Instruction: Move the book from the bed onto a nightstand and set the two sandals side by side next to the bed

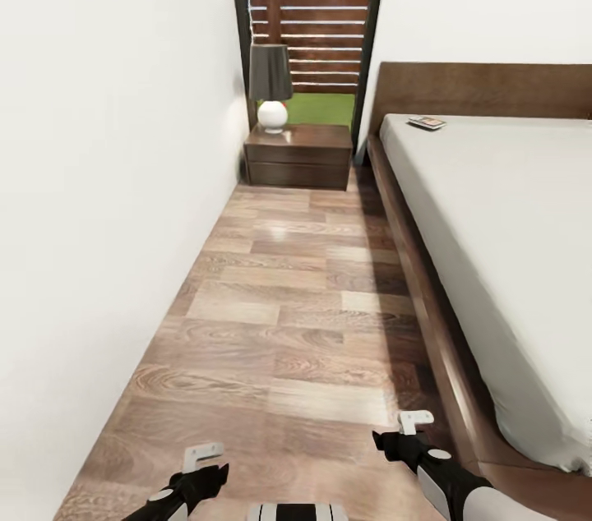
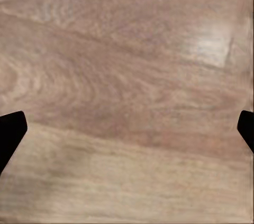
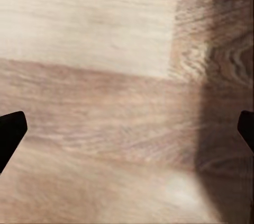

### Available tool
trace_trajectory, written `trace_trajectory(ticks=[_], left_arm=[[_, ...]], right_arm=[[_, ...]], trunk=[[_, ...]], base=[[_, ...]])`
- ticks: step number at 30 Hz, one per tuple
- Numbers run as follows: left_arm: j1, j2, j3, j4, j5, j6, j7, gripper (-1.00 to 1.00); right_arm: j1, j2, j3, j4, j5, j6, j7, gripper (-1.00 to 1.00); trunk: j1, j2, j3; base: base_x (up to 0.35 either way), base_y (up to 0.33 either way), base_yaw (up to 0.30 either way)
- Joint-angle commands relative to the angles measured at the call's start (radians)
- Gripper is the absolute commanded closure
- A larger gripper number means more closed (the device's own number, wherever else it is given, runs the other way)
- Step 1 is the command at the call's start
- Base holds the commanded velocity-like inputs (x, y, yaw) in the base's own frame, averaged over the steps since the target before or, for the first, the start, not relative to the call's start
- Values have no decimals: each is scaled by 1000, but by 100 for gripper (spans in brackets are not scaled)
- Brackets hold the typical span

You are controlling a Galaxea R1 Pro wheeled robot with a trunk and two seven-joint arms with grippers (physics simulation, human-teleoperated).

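The book [image 1: 427, 123] lies flat on the pale mattress of the bed [image 1: 493, 242], close to the dark headboard. A reddish-brown nightstand [image 1: 298, 155] stands beyond the bed's head corner, under the slatted window. My left gripper [image 1: 205, 465] and right gripper [image 1: 403, 431] hang low over the plank floor at the near end of the aisle, far from the book. In the left wrist view the gripper [image 2: 127, 128] is open over bare planks. The right gripper [image 3: 127, 131] is open too, with nothing between its fingers. The sandals are out of view.
A narrow aisle of wood floor [image 1: 288, 315] runs between the white wall [image 1: 99, 217] and the bed's wooden side rail [image 1: 419, 291]. A lamp [image 1: 270, 87] with a dark shade and white round base takes up the nightstand's left half.
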State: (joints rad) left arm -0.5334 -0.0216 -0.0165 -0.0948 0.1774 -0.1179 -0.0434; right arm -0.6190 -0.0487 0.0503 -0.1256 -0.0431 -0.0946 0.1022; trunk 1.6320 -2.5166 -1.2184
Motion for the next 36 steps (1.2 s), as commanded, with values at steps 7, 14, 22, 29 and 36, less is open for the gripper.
trace_trajectory(ticks=[7,14,22,29,36], left_arm=[[0,0,-2,1,10,-3,-4,-100],[0,0,-2,1,10,-3,-4,-100],[0,0,-2,1,10,-3,-4,-100],[0,0,-2,1,10,-3,-4,-100],[0,0,-2,1,10,-3,-4,-100]], right_arm=[[-1,0,5,1,-4,-4,3,-100],[-1,0,5,1,-4,-4,3,-100],[-1,0,5,1,-4,-4,3,-100],[-1,0,5,1,-4,-4,3,-100],[-1,0,5,1,-4,-4,3,-100]], trunk=[[0,0,-1],[0,0,-1],[0,0,-1],[0,0,-1],[0,0,-1]], base=[[332,108,-263],[332,139,-189],[332,153,-22],[332,136,0],[332,107,0]])
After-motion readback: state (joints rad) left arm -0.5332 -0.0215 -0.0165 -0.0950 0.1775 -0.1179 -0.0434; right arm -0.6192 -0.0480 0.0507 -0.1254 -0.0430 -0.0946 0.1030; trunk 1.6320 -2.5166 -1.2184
